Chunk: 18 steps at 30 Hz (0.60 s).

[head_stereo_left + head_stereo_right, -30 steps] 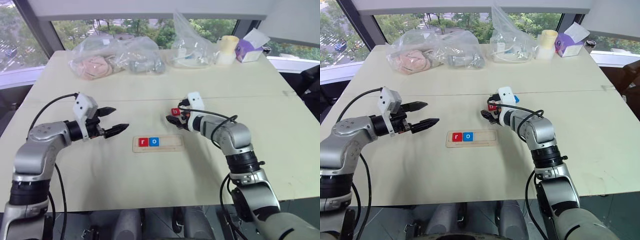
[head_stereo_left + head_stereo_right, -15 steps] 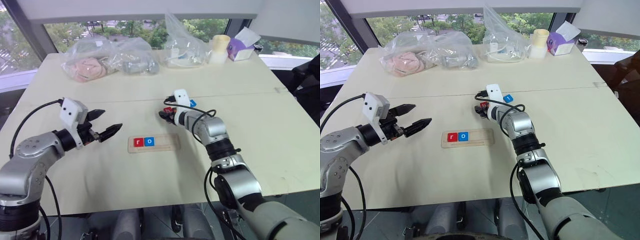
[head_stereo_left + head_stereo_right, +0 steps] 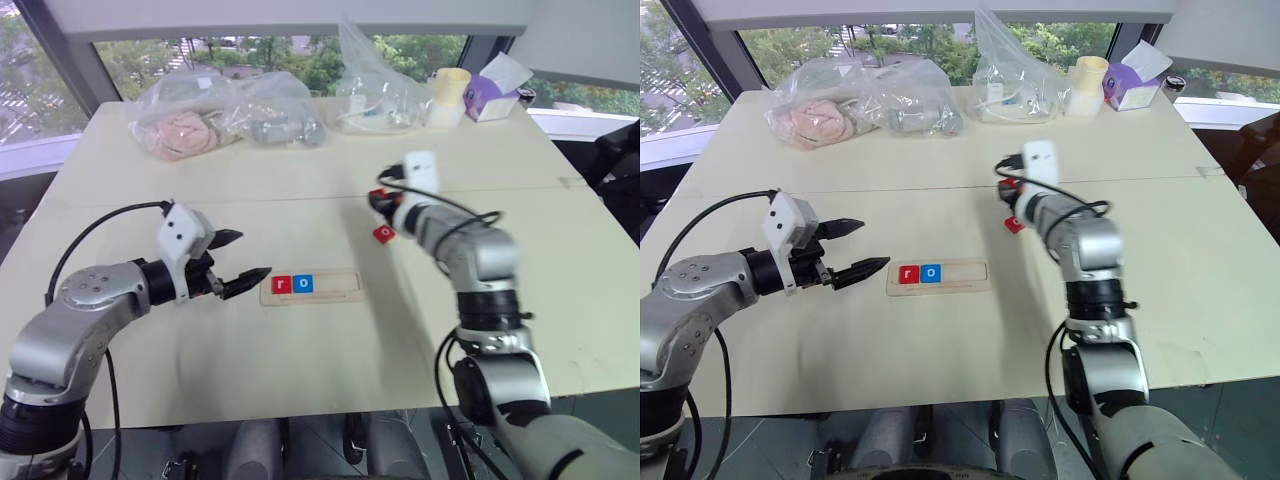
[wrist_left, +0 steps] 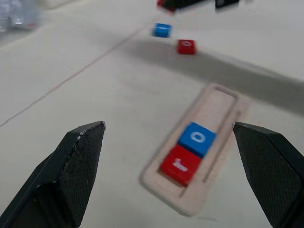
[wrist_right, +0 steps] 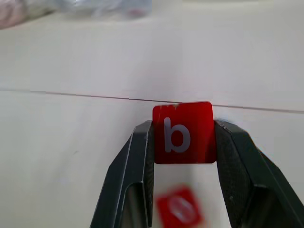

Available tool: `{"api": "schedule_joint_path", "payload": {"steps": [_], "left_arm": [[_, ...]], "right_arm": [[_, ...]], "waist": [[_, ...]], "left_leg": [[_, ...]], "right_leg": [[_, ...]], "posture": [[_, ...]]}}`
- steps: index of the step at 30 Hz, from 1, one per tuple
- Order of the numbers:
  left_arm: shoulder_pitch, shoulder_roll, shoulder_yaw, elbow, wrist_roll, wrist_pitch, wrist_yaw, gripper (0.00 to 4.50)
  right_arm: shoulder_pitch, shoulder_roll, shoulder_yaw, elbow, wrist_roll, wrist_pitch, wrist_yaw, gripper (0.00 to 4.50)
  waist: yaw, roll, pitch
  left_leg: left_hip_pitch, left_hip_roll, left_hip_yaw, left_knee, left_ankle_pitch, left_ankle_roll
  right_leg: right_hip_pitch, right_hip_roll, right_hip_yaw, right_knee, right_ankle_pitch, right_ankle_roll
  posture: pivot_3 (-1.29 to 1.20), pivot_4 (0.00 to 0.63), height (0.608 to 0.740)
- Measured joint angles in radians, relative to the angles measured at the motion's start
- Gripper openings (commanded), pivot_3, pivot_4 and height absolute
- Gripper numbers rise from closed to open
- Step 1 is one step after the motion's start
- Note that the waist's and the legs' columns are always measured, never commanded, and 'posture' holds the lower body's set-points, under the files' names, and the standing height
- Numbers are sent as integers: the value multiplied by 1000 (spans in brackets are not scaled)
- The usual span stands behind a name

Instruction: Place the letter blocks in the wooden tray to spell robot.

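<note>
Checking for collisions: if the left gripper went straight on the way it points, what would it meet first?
Probably the wooden tray end holding the red r block; the open left gripper aims slightly downward at it, though depth is unclear.

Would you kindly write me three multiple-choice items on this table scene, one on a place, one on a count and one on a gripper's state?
1. Where does the red tile with a white r lie?
A. in the long pale wooden tray
B. loose on the table
C. in a plastic bag

2. How many square letter tiles lie in the tray?
A. none
B. two
C. four

3. What is the right gripper doing?
A. standing open
B. shut on nothing
C. shut on the red tile with a white b

Answers: 1 A, the r sits in the tray's slot beside the blue o tile. 2 B, just r and o lie there. 3 C, both fingers press the b tile's sides.
</note>
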Motion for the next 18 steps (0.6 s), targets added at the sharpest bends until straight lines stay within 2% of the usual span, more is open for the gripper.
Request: {"api": "schedule_joint_path", "payload": {"steps": [6, 14, 18], "left_arm": [[-57, 41, -112, -26, -20, 10, -98, 4500], [-82, 32, -162, 37, -2, -20, -139, 4500], [-81, 39, -163, 53, 19, -42, -156, 4500]], "right_arm": [[255, 101, -95, -370, -4, 345, -82, 1170], [323, 305, -86, -451, -74, 395, -177, 1170], [336, 344, -62, -476, -90, 399, -189, 3124]], "waist": [[-9, 3, 1], [-10, 4, 1], [-10, 4, 1]], "left_leg": [[1, 1, 0, 0, 0, 0], [1, 1, -4, 0, 0, 0], [-1, 1, -3, 0, 0, 0]], "right_leg": [[-2, 1, 0, 1, -3, -2], [-2, 2, 0, -1, -2, -5], [-2, 2, 0, -4, -2, -4]], "posture": [[0, 150, 740], [0, 150, 740], [0, 150, 740]]}}
